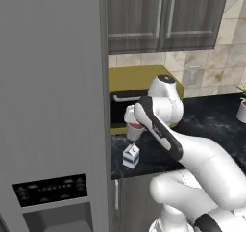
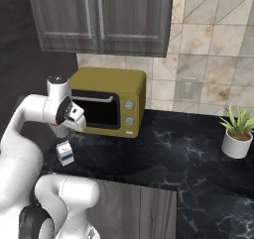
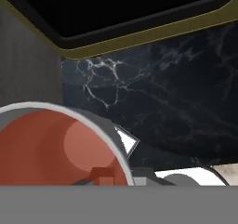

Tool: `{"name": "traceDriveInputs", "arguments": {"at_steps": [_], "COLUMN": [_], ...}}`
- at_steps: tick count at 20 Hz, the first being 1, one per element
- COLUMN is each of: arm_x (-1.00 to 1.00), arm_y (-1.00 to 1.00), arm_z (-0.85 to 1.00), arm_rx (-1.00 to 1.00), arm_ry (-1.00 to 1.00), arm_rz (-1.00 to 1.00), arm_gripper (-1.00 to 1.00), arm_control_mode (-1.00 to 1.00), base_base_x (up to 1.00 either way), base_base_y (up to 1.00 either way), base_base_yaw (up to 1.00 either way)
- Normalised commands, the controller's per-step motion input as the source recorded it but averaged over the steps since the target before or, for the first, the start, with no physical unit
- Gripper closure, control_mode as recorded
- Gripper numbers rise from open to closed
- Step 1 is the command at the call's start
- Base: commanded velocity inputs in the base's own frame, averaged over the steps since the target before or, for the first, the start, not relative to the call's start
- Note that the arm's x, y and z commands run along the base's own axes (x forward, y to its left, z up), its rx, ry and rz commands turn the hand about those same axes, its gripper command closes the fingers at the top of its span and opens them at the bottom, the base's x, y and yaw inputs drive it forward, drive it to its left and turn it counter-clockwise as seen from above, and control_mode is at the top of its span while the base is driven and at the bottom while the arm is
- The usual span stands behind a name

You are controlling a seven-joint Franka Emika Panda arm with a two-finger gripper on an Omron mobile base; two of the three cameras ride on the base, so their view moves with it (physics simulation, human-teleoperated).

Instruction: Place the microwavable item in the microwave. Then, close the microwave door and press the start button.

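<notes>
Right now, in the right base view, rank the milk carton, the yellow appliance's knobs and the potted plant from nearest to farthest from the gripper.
1. Milk carton: on the counter just below the gripper, which holds the cup between its jaws.
2. Knobs: to the right, on the yellow appliance front.
3. Potted plant: far right end of the counter.
</notes>
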Motion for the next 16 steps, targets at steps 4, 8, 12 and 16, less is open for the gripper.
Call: {"name": "traceDriveInputs", "arguments": {"at_steps": [4, 8, 12, 16], "arm_x": [-0.97, -0.54, -0.12, 0.00], "arm_y": [-0.01, -0.08, -0.40, -0.37], "arm_z": [0.33, 0.00, -0.01, -0.05], "arm_rx": [0.13, 0.05, 0.05, 0.00], "arm_ry": [0.00, 0.05, 0.16, 0.06], "arm_rz": [0.00, -0.01, 0.00, 0.00], "arm_gripper": [1.00, 1.00, 1.00, 1.00], "arm_control_mode": [-1.00, -1.00, -1.00, -1.00], "base_base_x": [0.00, 0.00, 0.00, 0.00], "base_base_y": [0.00, 0.00, 0.00, 0.00], "base_base_yaw": [0.00, 0.00, 0.00, 0.00]}}
